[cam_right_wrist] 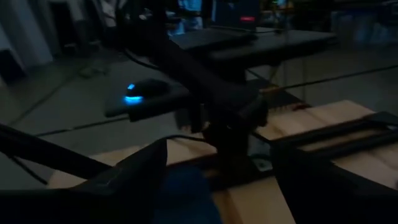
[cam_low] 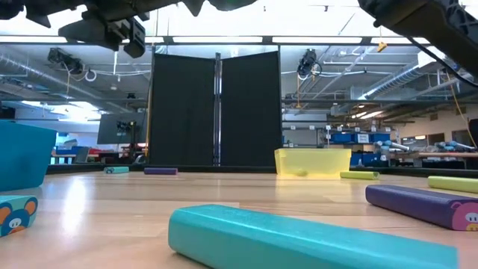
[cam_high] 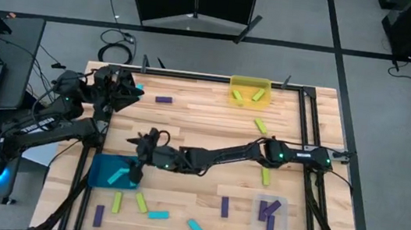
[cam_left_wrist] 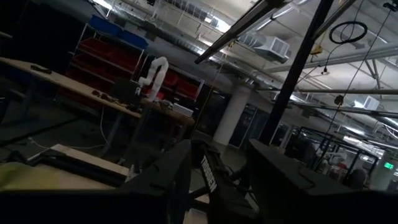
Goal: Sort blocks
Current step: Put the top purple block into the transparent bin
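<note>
Two jaws of right gripper (cam_high: 134, 171) stood spread, empty, above teal bin (cam_high: 101, 173) holding cyan block (cam_high: 117, 173). Left gripper (cam_high: 131, 90) raised at far left corner; jaw state unclear. Other blocks (cam_high: 158, 214) scattered across wooden surface (cam_high: 205, 115); some in yellow bin (cam_high: 250, 82) and clear bin (cam_high: 270, 221).

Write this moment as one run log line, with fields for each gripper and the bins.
right gripper: open, over teal bin | left gripper: waiting at far left edge | yellow bin: two yellow-green blocks | clear bin: purple blocks
</note>
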